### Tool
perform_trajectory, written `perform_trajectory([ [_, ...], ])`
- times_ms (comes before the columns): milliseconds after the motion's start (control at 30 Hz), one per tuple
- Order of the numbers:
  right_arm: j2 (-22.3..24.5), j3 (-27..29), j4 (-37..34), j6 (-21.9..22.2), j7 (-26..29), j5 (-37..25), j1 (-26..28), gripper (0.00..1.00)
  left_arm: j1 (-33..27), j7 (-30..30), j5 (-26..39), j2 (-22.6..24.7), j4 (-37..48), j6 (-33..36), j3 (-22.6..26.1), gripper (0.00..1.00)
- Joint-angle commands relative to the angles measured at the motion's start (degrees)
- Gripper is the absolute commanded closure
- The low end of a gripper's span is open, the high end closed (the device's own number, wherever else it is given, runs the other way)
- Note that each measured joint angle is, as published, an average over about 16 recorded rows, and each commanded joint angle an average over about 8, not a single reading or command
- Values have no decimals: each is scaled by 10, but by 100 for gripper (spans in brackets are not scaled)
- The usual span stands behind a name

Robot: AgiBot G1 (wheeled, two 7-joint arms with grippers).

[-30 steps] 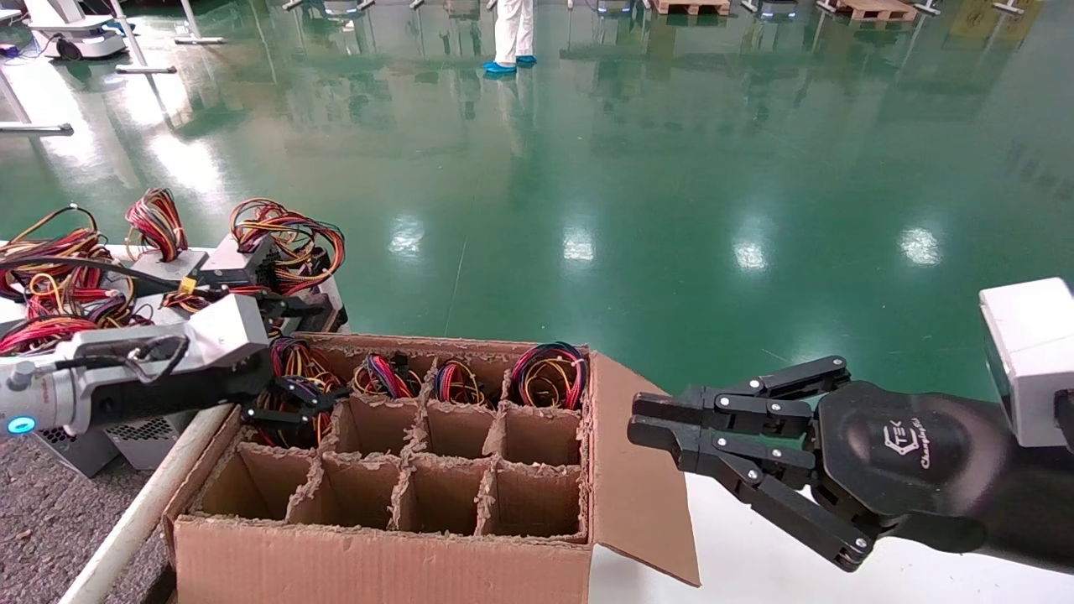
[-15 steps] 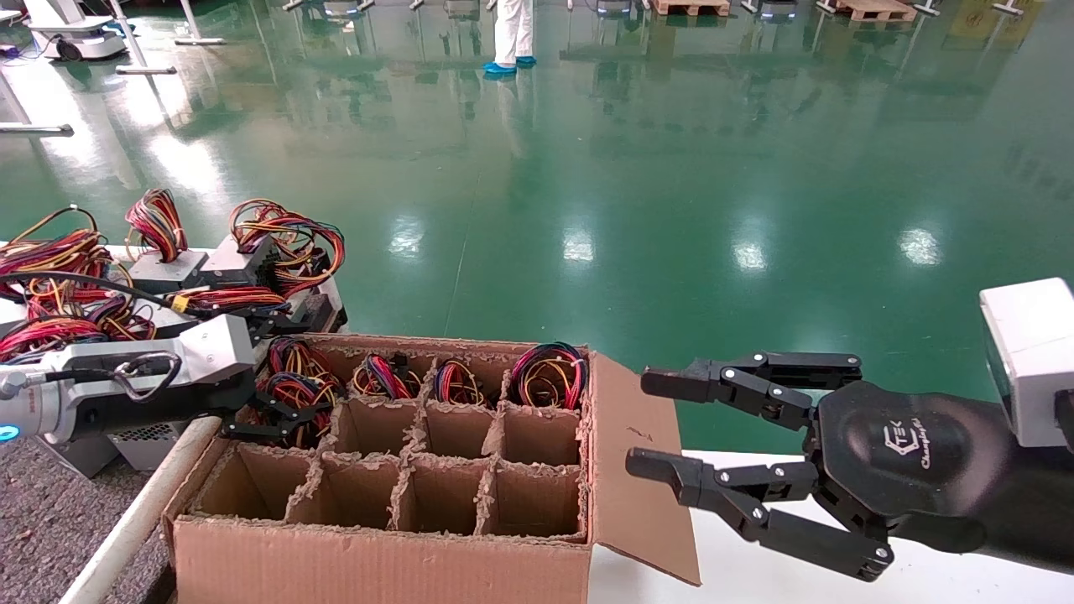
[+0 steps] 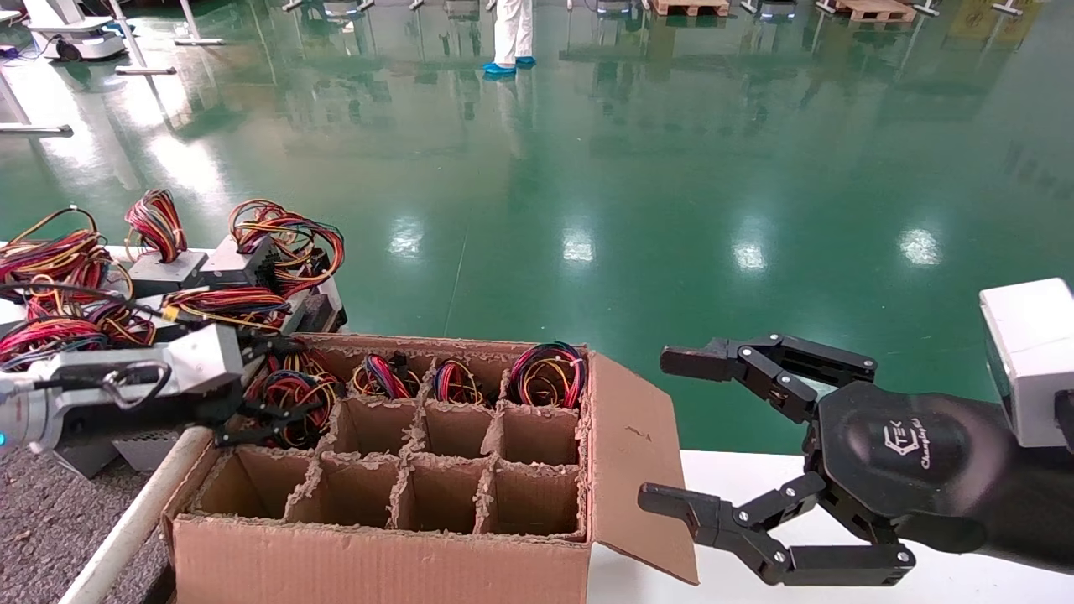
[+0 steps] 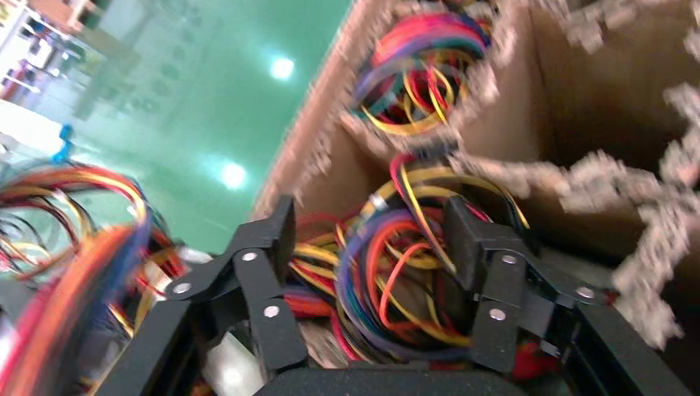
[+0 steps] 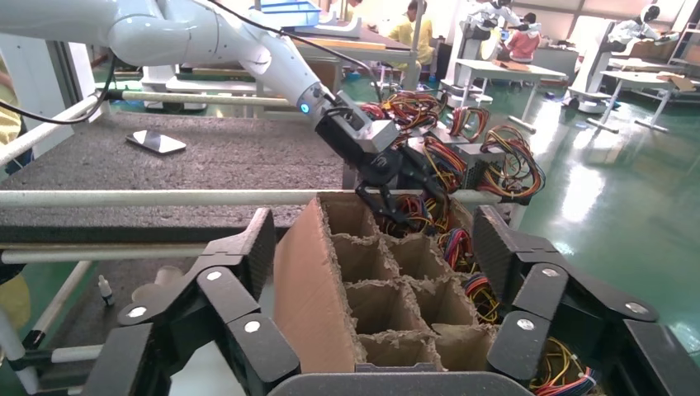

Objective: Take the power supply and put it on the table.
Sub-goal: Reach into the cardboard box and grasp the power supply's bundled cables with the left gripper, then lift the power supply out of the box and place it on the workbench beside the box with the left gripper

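We see the cardboard box (image 3: 386, 470) pressed against the pale rail (image 3: 126, 528) of the grey table (image 3: 42, 537), its right flap splayed toward the white tabletop (image 3: 755, 545). The left hand (image 3: 277, 403) reaches in from the left, low over the box's far-left compartment, fingers (image 4: 264, 256) spread around the wire loop of the power supply (image 4: 396, 280) seated there, not yet clamped. The right hand (image 3: 671, 436) hangs wide open beside the flap, holding nothing.
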Motion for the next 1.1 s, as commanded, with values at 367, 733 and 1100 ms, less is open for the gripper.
perform_trajectory([
  [367,0,0,0,0,0,0,0,0,-11,19,4,7,36,0,2,100],
  [733,0,0,0,0,0,0,0,0,-22,26,-3,7,55,17,-2,100],
  [1100,0,0,0,0,0,0,0,0,-55,-5,-6,4,72,38,-4,100],
])
